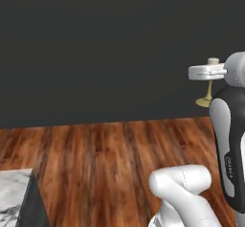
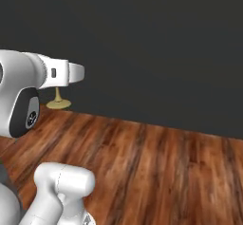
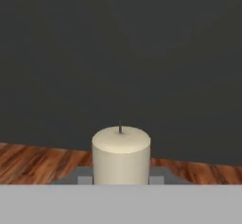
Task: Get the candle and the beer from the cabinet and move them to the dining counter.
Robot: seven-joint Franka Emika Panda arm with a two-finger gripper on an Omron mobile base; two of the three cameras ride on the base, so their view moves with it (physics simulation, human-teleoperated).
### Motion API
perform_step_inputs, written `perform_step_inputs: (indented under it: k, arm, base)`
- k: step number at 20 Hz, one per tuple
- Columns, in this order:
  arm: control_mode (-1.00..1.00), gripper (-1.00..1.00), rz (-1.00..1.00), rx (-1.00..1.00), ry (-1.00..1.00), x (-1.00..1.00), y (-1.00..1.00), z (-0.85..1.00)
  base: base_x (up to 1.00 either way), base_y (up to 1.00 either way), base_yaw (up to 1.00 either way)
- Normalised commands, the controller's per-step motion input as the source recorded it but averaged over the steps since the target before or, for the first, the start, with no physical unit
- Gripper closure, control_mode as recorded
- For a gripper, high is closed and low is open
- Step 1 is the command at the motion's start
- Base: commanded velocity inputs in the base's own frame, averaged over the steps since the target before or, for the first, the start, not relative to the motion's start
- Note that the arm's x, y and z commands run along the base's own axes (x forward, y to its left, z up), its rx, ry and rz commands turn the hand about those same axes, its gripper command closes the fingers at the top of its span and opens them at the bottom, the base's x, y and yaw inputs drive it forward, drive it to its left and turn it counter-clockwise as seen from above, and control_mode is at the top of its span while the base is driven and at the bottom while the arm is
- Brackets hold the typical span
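Gripper (image 3: 121, 180) clamped on candle (image 3: 121, 154), seemingly upright.

Candle (image 3: 121, 154) between claw (image 3: 121, 179) tips, above floor (image 1: 105, 159)

Flat, even rendered light falls with no clear source. The dark wall (image 1: 95, 49) beyond the jaws stays dim and featureless; the wood floor (image 2: 156, 167) carries soft sheen but no cast shadows. Edges look slightly soft and low-resolution, without glare or distortion.
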Motion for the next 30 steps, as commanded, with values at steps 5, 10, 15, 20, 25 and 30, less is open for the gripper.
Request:
perform_step_inputs:
  k: [5, 10, 15, 20, 25, 30]
  arm:
    - [1.0, 1.0, 0.0, 0.0, 0.0, 0.0, 0.0, 0.0]
    - [1.0, 1.0, 0.0, 0.0, 0.0, 0.0, 0.0, 0.0]
    - [1.0, 1.0, 0.0, 0.0, 0.0, 0.0, 0.0, 0.0]
    - [1.0, 1.0, 0.0, 0.0, 0.0, 0.0, 0.0, 0.0]
    - [1.0, 1.0, 0.0, 0.0, 0.0, 0.0, 0.0, 0.0]
    - [1.0, 1.0, 0.0, 0.0, 0.0, 0.0, 0.0, 0.0]
  base:
    - [0.97, -0.09, 0.59]
    - [0.47, -0.22, 0.87]
    - [0.35, -0.26, 0.88]
    - [0.22, -0.34, 0.87]
    - [0.24, -0.49, 0.8]
    - [0.28, -0.66, 0.73]
